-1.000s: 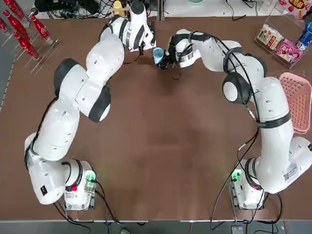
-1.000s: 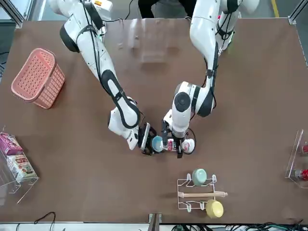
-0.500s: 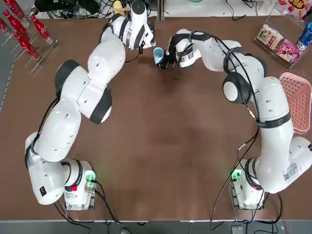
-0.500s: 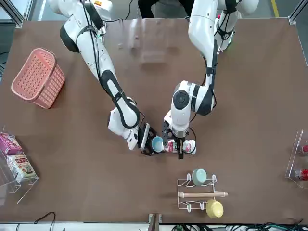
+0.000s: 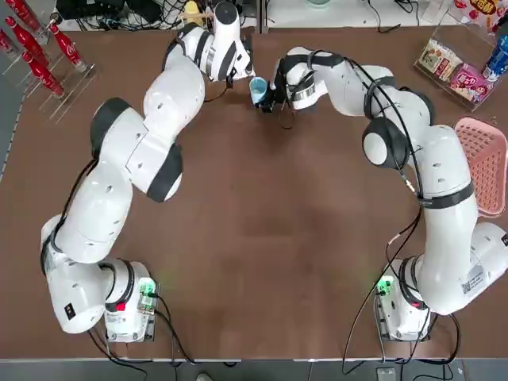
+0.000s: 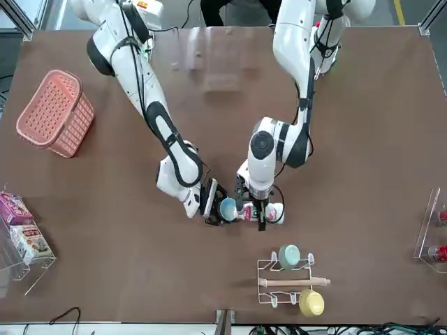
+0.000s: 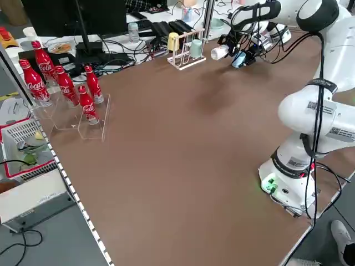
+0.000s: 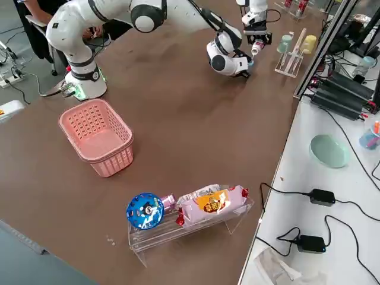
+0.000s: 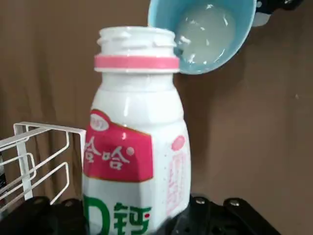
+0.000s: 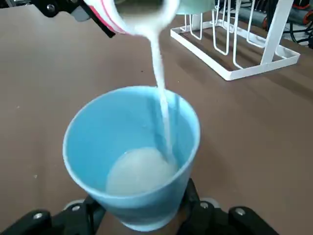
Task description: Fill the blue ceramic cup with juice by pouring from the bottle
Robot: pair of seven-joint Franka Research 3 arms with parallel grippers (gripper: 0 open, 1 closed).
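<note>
The blue ceramic cup (image 6: 228, 208) is held off the table near the far edge, with my right gripper (image 6: 213, 207) shut on its base. In the right wrist view the cup (image 10: 100, 142) is partly filled with whitish juice, and a thin stream (image 10: 159, 73) falls into it. The bottle (image 6: 264, 211) is white with a red-and-pink label, uncapped, and tipped with its mouth toward the cup. My left gripper (image 6: 257, 204) is shut on the bottle's body. The left wrist view shows the bottle (image 9: 132, 147) with its open mouth over the cup (image 9: 242, 24).
A white wire rack (image 6: 279, 293) stands just beyond the cup, holding a mint-green cup (image 6: 288, 255) and a yellow cup (image 6: 311, 301). A pink basket (image 6: 56, 112) sits at the robot's right. Red cola bottles (image 5: 36, 48) stand at the far left corner, and a clear snack stand (image 5: 456, 71) at the far right.
The left arm's elbow and forearm have shifted slightly to the right. Bottle and cup stay almost where they were, mouth over rim.
</note>
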